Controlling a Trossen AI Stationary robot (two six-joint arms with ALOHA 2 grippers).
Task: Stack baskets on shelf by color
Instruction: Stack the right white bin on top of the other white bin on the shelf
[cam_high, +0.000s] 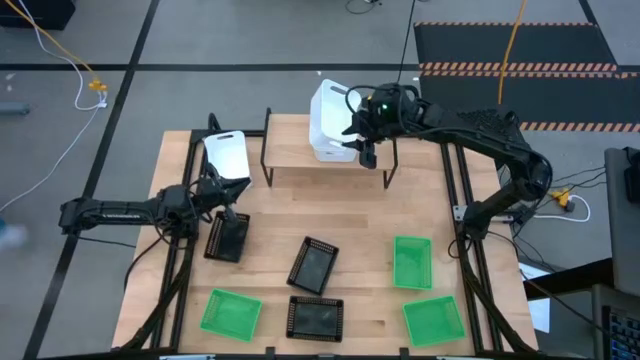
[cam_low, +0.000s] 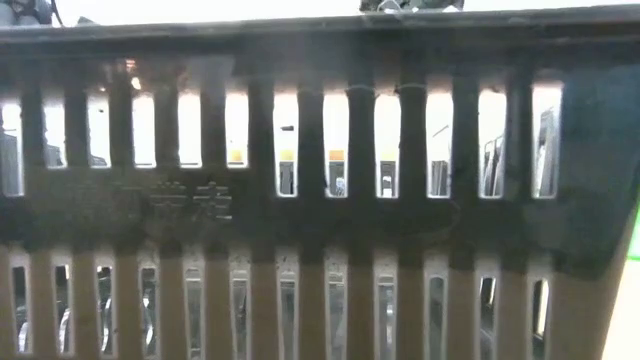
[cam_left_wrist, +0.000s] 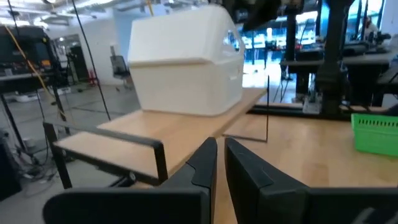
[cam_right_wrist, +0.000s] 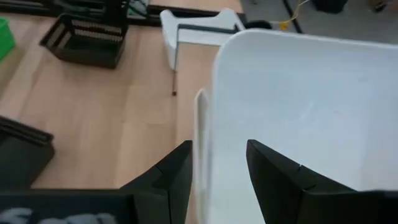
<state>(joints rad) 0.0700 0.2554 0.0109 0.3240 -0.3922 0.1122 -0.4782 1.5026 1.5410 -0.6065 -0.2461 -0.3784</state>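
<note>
Left pincer (cam_high: 232, 213) drawn together, empty, hovering at the bench's (cam_high: 375, 215) left side, a white basket (cam_high: 227, 152) just behind it, a black mesh basket (cam_high: 227, 238) just in front. Farther right, right pincer (cam_high: 362, 143) over the shelf (cam_high: 290, 150), fingers apart astride the near wall of a tilted white basket (cam_high: 330, 110) sitting on another white basket (cam_high: 328, 150); whether squeezing or already slack, not clear.

Step in hand, judging by the layout: building the white stack. Next move likely calls for seating the tilted basket squarely, letting go, lifting clear, then fetching the third white one beside the left pincer.

Spread across the bench forward of both pincers: green basket (cam_high: 231, 312), two more black mesh baskets (cam_high: 313, 264) (cam_high: 316, 316), two green baskets (cam_high: 412, 261) (cam_high: 434, 321). Low camera blocked by a mesh wall close against it.
</note>
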